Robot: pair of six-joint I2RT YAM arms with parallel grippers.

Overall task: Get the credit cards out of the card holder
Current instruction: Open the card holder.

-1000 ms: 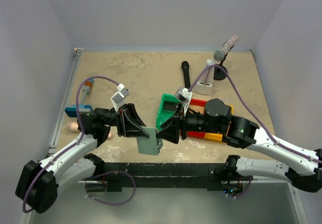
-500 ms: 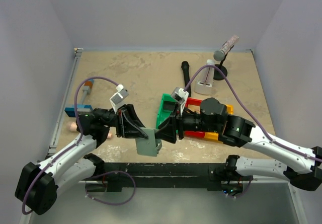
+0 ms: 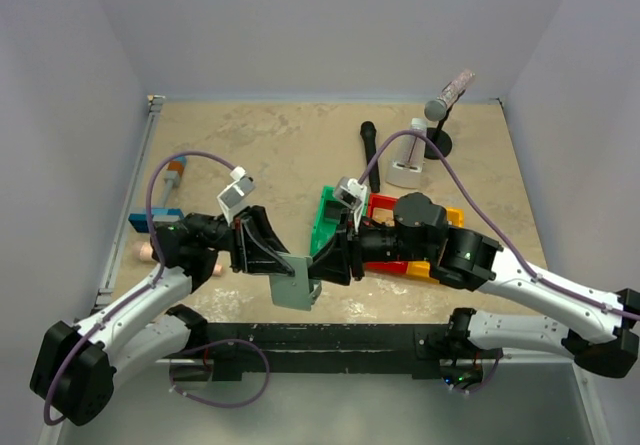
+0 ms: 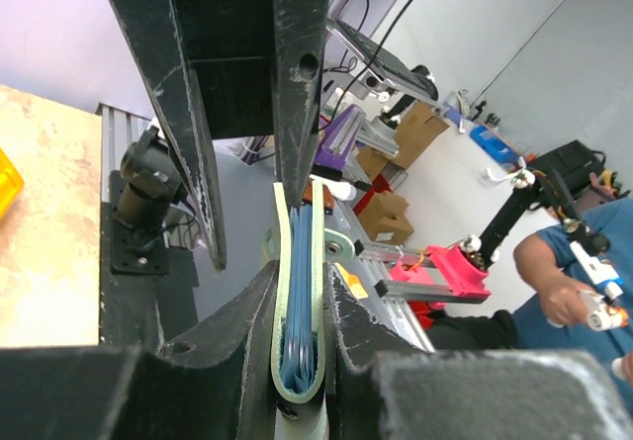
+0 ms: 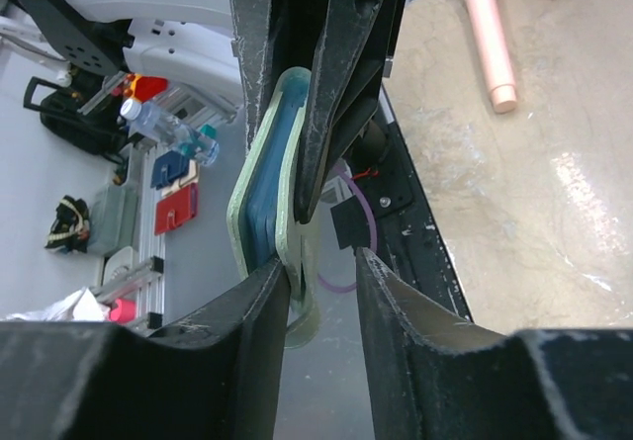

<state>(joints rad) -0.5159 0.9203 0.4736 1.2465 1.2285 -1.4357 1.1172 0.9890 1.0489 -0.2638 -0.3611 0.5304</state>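
Left fingers (image 4: 232, 351): pressed in on the small flat grey-blue soft bifold card holder (image 3: 296, 285). The holder is pinched between both pads, one on each outer panel.

Right fingers (image 5: 247, 341): partly spread, with a gap seen between them. One finger is laid against the edge of the card holder, and the other is held just apart from it. A clamp by this pair is not shown.

Position: in the top view the card holder is held off the sandy-brown speckled desk (image 3: 280, 155), between the two wrists. It lies above the desk's near edge, close to the black metal rail (image 3: 380, 337). The tilted green plastic bin (image 3: 328, 227) sits just behind it and is not touching it.

Orientation: the holder is folded nearly shut. In both wrist views it is seen edge-on, as two pale panels set close together. In the left wrist view the panels are joined in a rounded end between the left fingers, and the far end is pointed at the right fingers. The long axis is run across the line from one wrist to the other. From above, one broad grey face is shown, sloped down toward the near rail.

Thin blue layers (image 4: 300, 351) are seen packed between the panels. Whether these are cards or lining cannot be told.
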